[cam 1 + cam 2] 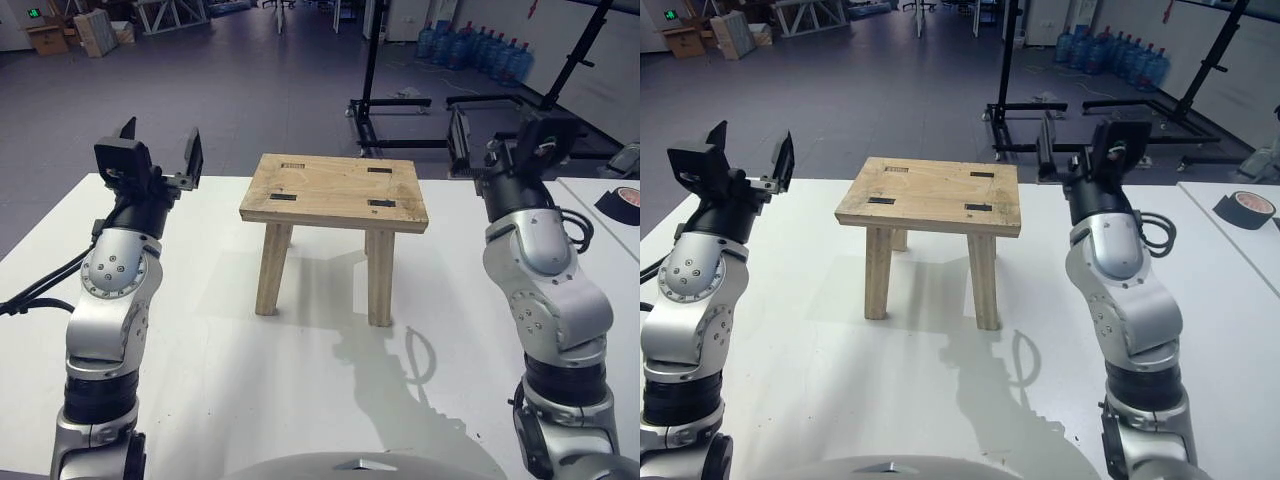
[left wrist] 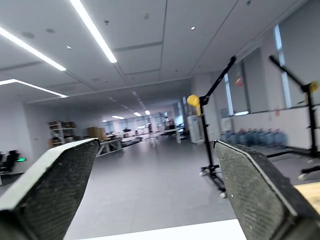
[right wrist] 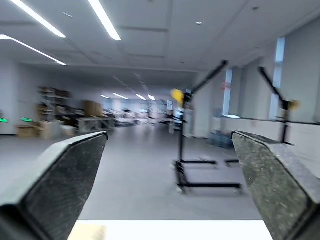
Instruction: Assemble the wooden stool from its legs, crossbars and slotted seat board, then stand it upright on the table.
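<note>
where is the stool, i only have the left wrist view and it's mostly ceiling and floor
observer: the stool stands upright on its legs in the middle of the white table, between the two arms
operator: is my left gripper touching it
observer: no, the left gripper is raised off the stool's left side, clear of the seat board
operator: and the right one
observer: the right gripper is open and empty, raised off the stool's right side
</note>
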Controlling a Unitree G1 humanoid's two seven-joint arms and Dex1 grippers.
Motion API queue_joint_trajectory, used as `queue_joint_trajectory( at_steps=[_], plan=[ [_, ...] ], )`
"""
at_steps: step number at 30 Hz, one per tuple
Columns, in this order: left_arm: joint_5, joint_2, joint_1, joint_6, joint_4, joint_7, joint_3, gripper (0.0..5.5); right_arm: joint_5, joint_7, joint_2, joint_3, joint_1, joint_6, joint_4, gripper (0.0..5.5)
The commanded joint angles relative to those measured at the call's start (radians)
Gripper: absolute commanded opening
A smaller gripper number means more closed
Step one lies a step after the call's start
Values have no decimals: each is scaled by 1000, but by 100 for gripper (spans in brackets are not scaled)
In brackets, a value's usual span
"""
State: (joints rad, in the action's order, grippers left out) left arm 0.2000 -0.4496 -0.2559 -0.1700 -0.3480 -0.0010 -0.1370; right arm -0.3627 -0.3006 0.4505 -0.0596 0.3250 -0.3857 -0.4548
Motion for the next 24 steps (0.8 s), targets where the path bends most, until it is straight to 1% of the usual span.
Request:
queue_joint_trajectory(
  at_steps=[1, 4, 6, 10, 15, 24],
  plan=[
    [-18, 66, 29, 223, 231, -103, 23, 419, 92, 81, -69, -3, -40, 185, 199, 452],
    [-45, 102, 4, 326, 375, -130, 31, 419, 169, 119, -108, -1, -38, 332, 368, 452],
    [-75, 110, -9, 386, 470, -139, 36, 419, 213, 129, -133, -4, -69, 414, 454, 452],
    [-93, 135, -6, 460, 570, -145, 26, 419, 276, 167, -170, 8, -110, 531, 545, 452],
    [-87, 162, -12, 515, 584, -168, 26, 419, 303, 194, -194, -8, -106, 580, 580, 452],
    [-106, 178, -4, 523, 579, -164, 22, 419, 319, 225, -218, -36, -109, 589, 588, 452]
  ],
)
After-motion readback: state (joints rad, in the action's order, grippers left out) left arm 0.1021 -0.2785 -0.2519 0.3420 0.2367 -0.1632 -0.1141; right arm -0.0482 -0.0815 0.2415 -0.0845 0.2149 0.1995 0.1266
